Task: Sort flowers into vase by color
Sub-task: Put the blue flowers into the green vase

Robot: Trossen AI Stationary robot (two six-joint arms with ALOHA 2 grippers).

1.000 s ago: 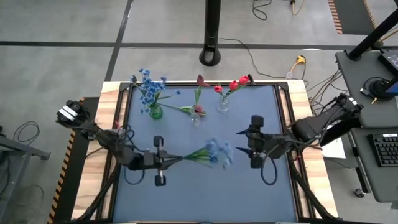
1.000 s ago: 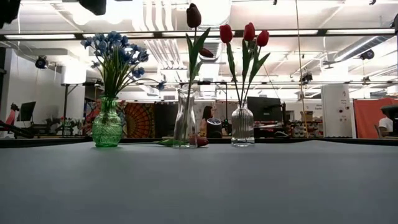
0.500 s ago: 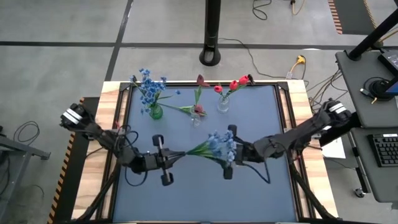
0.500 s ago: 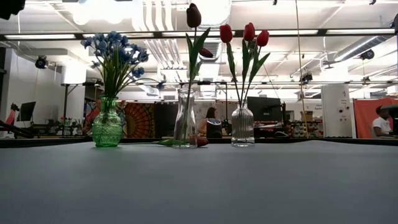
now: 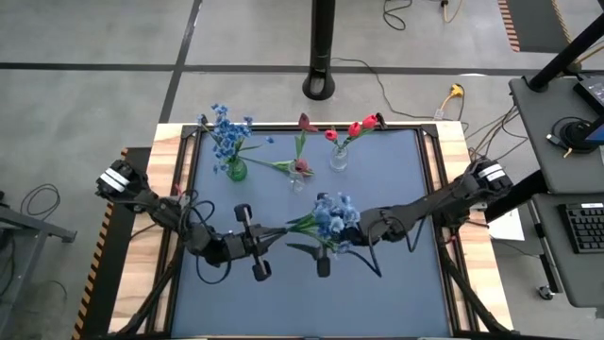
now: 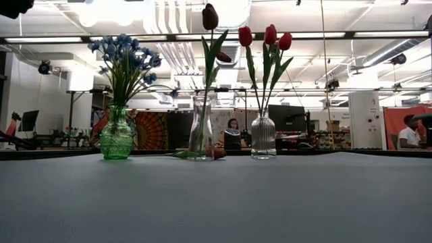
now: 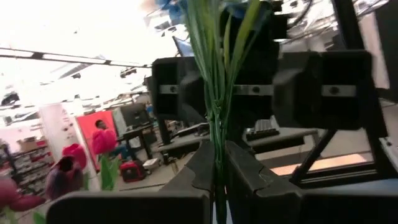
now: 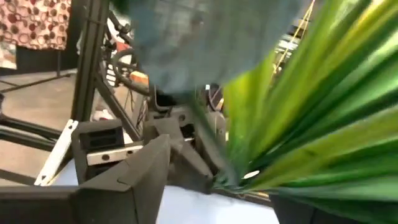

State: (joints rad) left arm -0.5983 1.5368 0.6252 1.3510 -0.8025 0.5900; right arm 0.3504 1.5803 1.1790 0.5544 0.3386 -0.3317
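A bunch of blue flowers (image 5: pixel 329 215) with green leaves hangs over the middle of the table. My left gripper (image 5: pixel 274 234) is shut on its stems. My right gripper (image 5: pixel 310 238) reaches in level from the table's right. It is open, one finger (image 8: pixel 146 168) on either side of the leaves (image 8: pixel 298 124); the other finger is hidden behind them. At the far edge stand a green vase (image 5: pixel 236 171) with blue flowers, a clear vase (image 5: pixel 298 178) with one dark red tulip, and a clear vase (image 5: pixel 338 158) with red tulips (image 6: pixel 266 37). My left gripper pinches the bunch's green stems (image 7: pixel 216 146) near their lower end between its two fingers (image 7: pixel 249 186). The fingers come about level from the table's left, along the stems. The bunch points toward the table's right, blossoms outermost, clear of the table.
A loose red tulip (image 5: pixel 283 166) lies on the table beside the middle vase. The blue mat (image 5: pixel 396 293) has wooden borders (image 5: pixel 168 189) on the left and right. A black pole base (image 5: pixel 321 87) stands on the floor beyond the far edge.
My right gripper has swept toward the table's left, turning as it went, and now has its fingers around the bunch's leaves. My left gripper has rolled a little while keeping its hold on the stems.
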